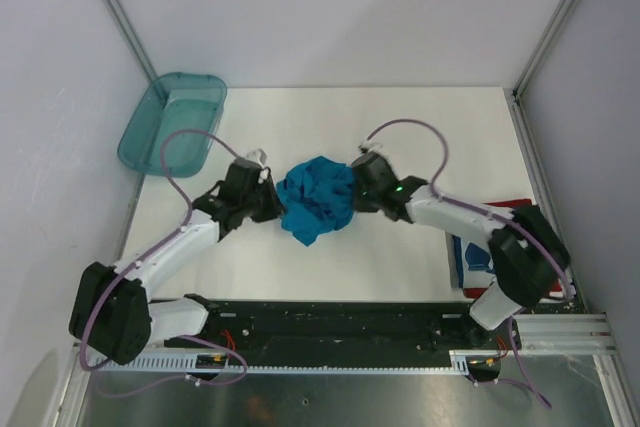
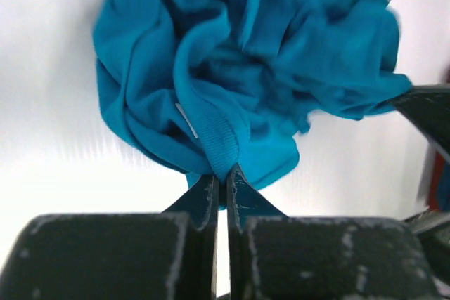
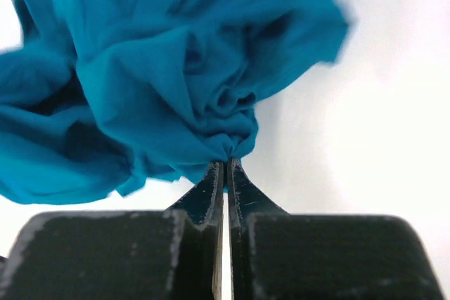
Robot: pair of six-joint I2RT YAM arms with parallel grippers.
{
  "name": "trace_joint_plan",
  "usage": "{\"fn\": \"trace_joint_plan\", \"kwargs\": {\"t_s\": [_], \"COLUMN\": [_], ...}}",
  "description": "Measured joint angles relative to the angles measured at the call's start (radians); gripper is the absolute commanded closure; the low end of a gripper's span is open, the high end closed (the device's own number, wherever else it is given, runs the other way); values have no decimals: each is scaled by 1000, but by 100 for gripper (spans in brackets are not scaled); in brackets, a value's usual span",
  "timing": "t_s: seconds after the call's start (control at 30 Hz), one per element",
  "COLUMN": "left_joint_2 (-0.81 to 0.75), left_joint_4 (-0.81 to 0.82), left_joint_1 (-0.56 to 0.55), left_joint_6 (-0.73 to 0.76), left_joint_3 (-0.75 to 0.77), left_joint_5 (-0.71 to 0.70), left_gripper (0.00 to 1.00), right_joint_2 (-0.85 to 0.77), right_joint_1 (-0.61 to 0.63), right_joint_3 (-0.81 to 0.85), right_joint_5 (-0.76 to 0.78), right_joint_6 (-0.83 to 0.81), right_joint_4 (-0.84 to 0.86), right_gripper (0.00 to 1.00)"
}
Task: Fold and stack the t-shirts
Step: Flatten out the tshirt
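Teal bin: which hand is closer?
Left. The left hand grips the teal shirt on the side facing the bin; the right hand grips the opposite side, farther away.

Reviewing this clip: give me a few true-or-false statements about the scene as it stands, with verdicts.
1. The teal shirt lies spread flat. False: it is bunched in a heap.
2. Both arms' jaws are shut on the teal shirt. True.
3. The plastic bin sits at the far left corner of the table. True.
4. The folded dark shirt lies in the bin. False: it lies at the table's right edge, partly under the right arm.
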Motion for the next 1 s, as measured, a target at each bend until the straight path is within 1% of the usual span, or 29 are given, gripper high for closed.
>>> {"fn": "trace_joint_plan", "kwargs": {"t_s": [0.27, 0.37, 0.47, 0.6, 0.73, 0.87, 0.93, 1.0], "left_joint_2": [-104, -148, -188, -212, -191, -86, -10, 86], "left_joint_4": [-81, -93, -100, -105, -123, -111, -101, -90], "left_joint_1": [146, 166, 171, 174, 178, 186, 193, 205], "left_joint_6": [71, 91, 105, 113, 111, 109, 103, 101], "left_joint_3": [247, 315, 362, 393, 417, 489, 552, 653], "left_joint_5": [-94, -138, -172, -200, -224, -233, -233, -216], "left_gripper": [100, 100, 100, 100, 100, 100, 100, 100], "right_joint_2": [-373, -473, -529, -555, -548, -484, -424, -365], "right_joint_1": [-325, -397, -439, -478, -491, -497, -509, -522], "right_joint_3": [7, 24, 35, 41, 43, 80, 122, 177], "right_joint_5": [-32, -48, -71, -105, -124, -128, -127, -126], "right_joint_6": [-5, -6, -8, -7, -7, -8, -8, -11], "right_joint_4": [-52, -62, -67, -74, -71, -27, 9, 27], "right_gripper": [100, 100, 100, 100, 100, 100, 100, 100]}}
